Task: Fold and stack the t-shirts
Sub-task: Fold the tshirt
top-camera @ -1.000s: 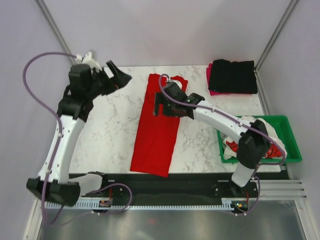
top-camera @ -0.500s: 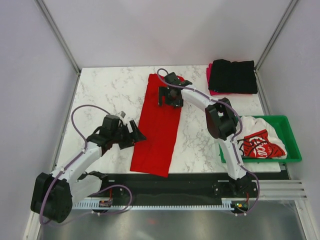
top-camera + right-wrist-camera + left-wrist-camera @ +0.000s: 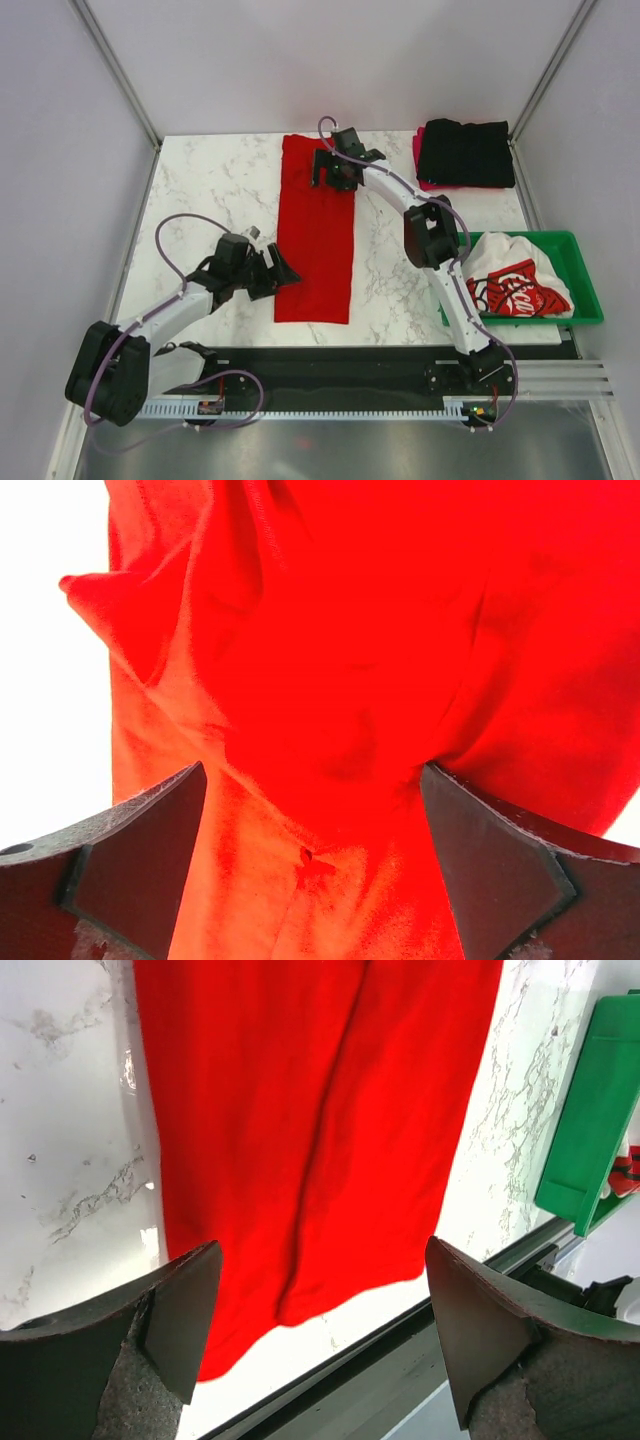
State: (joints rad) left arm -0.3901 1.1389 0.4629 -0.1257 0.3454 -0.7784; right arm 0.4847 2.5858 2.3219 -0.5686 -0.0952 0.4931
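Flat red tee (image 3: 315, 250); left claw (image 3: 283, 272), right claw (image 3: 335, 170) spread.

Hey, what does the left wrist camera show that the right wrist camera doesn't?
Only the left wrist view: the marble table, a corner of the green crate, and the flat hem end of the red t-shirt, with the left pincer open over it. Only the right wrist view: the shirt's bunched, wrinkled end filling the frame, the right pincer open over it, and a washed-out white background. Both share: the same red shirt between wide-spread fingers, with neither pincer closed on it.
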